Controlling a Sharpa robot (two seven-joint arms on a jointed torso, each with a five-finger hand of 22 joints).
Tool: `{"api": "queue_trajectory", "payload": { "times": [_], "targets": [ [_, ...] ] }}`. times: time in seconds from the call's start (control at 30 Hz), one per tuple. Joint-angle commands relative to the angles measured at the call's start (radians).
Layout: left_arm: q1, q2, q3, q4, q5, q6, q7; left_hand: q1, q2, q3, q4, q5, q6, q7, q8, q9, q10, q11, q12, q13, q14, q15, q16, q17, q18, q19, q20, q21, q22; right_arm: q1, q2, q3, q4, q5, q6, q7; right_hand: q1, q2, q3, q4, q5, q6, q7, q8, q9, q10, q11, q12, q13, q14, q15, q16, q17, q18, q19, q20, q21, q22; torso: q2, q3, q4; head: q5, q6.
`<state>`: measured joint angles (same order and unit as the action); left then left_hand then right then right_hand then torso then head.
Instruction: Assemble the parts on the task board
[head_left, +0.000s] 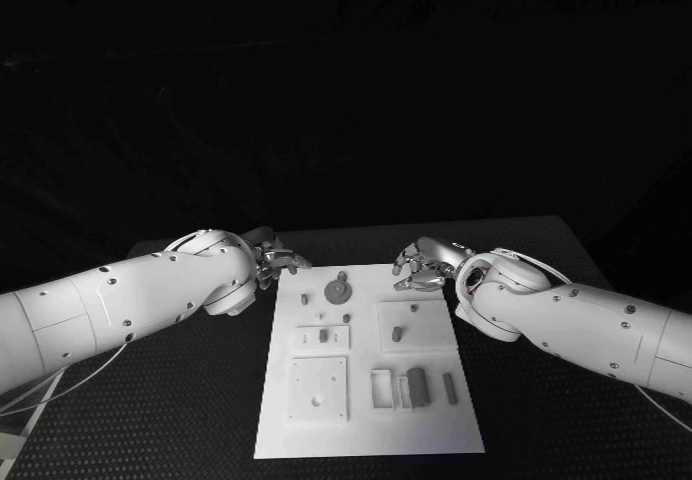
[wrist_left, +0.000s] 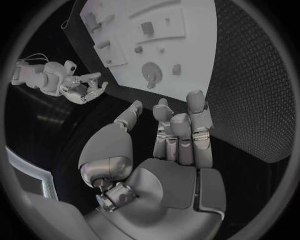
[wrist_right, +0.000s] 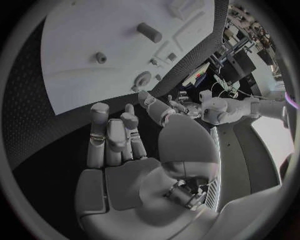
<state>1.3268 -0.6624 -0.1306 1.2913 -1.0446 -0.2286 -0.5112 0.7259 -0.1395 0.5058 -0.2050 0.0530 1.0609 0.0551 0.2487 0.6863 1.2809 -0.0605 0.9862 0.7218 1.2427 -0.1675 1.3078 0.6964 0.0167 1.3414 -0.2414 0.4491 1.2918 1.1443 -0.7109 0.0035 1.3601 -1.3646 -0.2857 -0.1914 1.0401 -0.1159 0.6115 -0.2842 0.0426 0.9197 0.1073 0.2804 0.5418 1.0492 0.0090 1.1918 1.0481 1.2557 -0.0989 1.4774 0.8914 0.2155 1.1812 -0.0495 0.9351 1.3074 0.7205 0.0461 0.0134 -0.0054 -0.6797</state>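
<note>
The white task board (head_left: 368, 440) lies in the middle of the black table. Grey parts sit on it: a round disc (head_left: 338, 290) near the far edge, a small peg (head_left: 414, 308), another peg (head_left: 395, 332) and an upright dark block (head_left: 417, 386) near the front. My left hand (head_left: 274, 262) hovers just off the board's far left corner, fingers apart, holding nothing. My right hand (head_left: 421, 270) hangs over the far right corner, also empty. The left wrist view shows my left hand (wrist_left: 178, 135) facing the disc (wrist_left: 151, 73). The right wrist view shows my right hand (wrist_right: 125, 135) above the board (wrist_right: 81, 60).
Raised white square plates (head_left: 317, 388) stand on the board's left half, and a slim grey bar (head_left: 450, 388) lies by the dark block. A short cylinder (wrist_right: 149, 32) and a small peg (wrist_right: 100, 57) appear in the right wrist view. Black table surface (head_left: 173, 420) flanks the board.
</note>
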Motion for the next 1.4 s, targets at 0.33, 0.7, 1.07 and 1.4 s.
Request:
{"api": "queue_trajectory", "payload": {
  "times": [0.33, 0.7, 1.07, 1.4],
  "targets": [
    [0.002, 0.125, -0.007, -0.211, -0.047, 0.232, -0.021, -0.012, 0.003, -0.014, 0.009, -0.004, -0.025, 0.003, 0.006, 0.010, -0.003, 0.004, -0.010, -0.010, 0.002, 0.003, -0.015, -0.015, 0.022, -0.003, -0.002, -0.017, -0.010, 0.000, 0.008, 0.001, -0.006, 0.001, 0.001, 0.005, -0.008, -0.005, 0.004, 0.000, 0.006, 0.015, 0.014, -0.006, -0.001, -0.005, -0.001, 0.007, -0.002, -0.007, -0.002, -0.005, -0.001, 0.046, 0.002, -0.002, -0.007, 0.011, 0.003, -0.0020, -0.0017, -0.002, 0.001],
    [-0.002, 0.168, -0.025, -0.267, -0.109, 0.286, -0.033, -0.047, 0.019, -0.043, 0.018, -0.004, -0.049, 0.009, -0.001, 0.007, -0.009, 0.010, -0.012, -0.012, -0.003, 0.009, -0.017, -0.020, 0.020, -0.007, -0.003, -0.028, -0.011, 0.000, 0.011, 0.001, -0.006, 0.002, 0.008, 0.002, -0.009, -0.005, 0.004, 0.001, 0.006, 0.014, 0.014, -0.006, -0.001, -0.005, 0.000, 0.007, -0.003, -0.007, -0.001, -0.005, -0.001, 0.046, 0.002, -0.002, -0.007, 0.011, 0.003, -0.0023, -0.0021, -0.006, -0.003],
    [-0.003, 0.177, -0.041, -0.275, -0.115, 0.296, -0.031, -0.060, 0.032, -0.048, 0.026, -0.003, -0.046, 0.008, 0.002, 0.007, -0.010, 0.009, -0.011, -0.013, -0.004, 0.009, -0.015, -0.021, 0.020, -0.007, -0.004, -0.030, -0.010, 0.000, 0.013, 0.001, -0.007, 0.001, 0.008, 0.002, -0.009, -0.004, 0.005, 0.001, 0.006, 0.015, 0.014, -0.006, -0.001, -0.005, 0.000, 0.008, -0.003, -0.007, -0.001, -0.005, -0.002, 0.046, 0.002, -0.002, -0.008, 0.011, 0.003, -0.0007, -0.0025, -0.008, -0.004],
    [-0.028, 0.199, -0.056, -0.296, -0.117, 0.275, -0.015, -0.060, 0.054, -0.050, 0.028, -0.003, -0.040, 0.006, 0.007, 0.007, -0.006, 0.007, -0.006, -0.011, -0.001, 0.006, -0.009, -0.020, 0.018, -0.002, -0.004, -0.029, -0.006, 0.000, 0.015, 0.001, -0.007, -0.007, 0.008, 0.002, -0.009, -0.004, 0.005, 0.001, 0.006, 0.015, 0.014, -0.006, -0.001, -0.005, 0.000, 0.008, -0.004, -0.007, -0.001, -0.005, -0.002, 0.046, 0.003, -0.002, -0.008, 0.011, 0.003, -0.0022, -0.0014, -0.010, -0.004]
  ]
}}
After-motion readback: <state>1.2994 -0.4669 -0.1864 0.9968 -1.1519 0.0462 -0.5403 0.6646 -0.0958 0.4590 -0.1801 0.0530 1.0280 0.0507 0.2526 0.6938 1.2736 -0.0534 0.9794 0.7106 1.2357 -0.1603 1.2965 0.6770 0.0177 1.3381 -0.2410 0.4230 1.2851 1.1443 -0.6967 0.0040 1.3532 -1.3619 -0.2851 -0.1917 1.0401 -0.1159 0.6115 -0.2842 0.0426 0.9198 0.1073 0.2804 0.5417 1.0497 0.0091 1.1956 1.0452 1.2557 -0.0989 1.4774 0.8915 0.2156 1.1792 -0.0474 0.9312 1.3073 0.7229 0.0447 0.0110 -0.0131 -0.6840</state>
